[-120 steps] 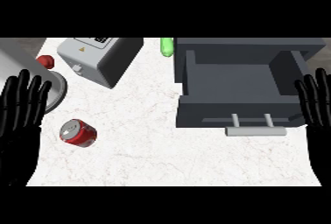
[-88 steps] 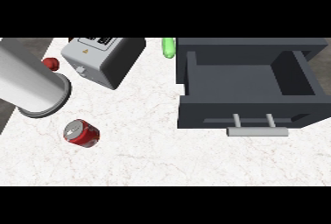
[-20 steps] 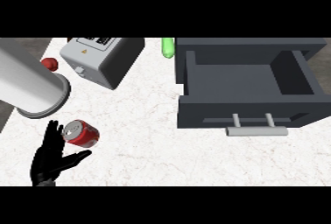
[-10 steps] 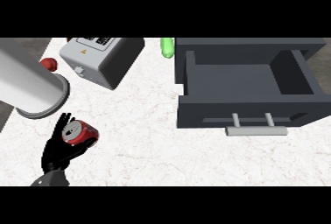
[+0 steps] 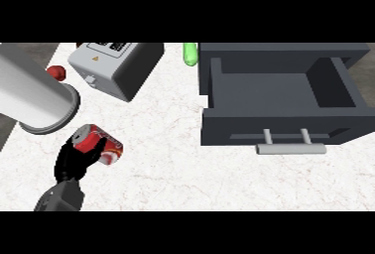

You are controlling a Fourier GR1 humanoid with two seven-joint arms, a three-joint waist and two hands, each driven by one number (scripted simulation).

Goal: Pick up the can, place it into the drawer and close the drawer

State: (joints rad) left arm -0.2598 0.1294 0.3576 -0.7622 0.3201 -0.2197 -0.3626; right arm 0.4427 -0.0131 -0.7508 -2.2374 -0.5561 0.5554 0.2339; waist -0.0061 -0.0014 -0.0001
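Can [image 5: 97,144], red and held tilted just off the white tabletop [image 5: 190,168], is at the left with the left hand [image 5: 75,161] curled around its lower side, fingers wrapping it. Well apart to the right, the grey drawer [image 5: 282,99] stands pulled open, its handle [image 5: 290,148] toward the viewer. A grey toaster-like box [image 5: 117,67] stands behind the can.

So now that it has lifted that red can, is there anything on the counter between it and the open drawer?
Nothing visible. The can, in the left hand, has bare counter between it and the drawer. The grey box and green item sit farther back.
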